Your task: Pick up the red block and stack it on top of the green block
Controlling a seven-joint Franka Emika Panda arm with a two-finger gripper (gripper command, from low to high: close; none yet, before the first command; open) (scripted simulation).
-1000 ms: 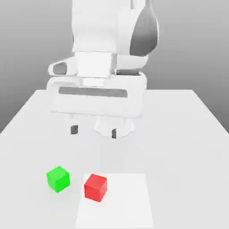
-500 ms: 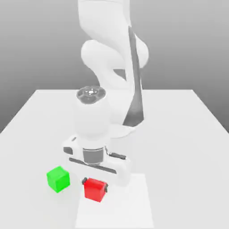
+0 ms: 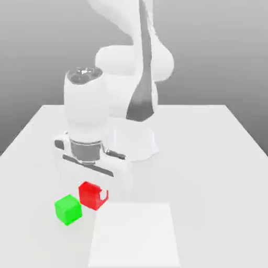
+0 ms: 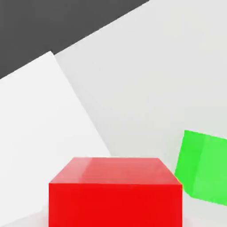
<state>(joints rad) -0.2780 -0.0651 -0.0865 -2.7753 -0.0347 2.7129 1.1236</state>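
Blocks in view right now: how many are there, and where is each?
2. The red block is held under the gripper; the green block sits on the table, nearer the exterior view's left. Others could be hidden behind the arm.

The arm (image 3: 86,107) is glossy white with dark grey panels and bands.

The glossy red cubic block (image 4: 115,205) loomed large, with the bright green cubic block (image 4: 205,167) near it above the pale grey counter (image 4: 133,88).
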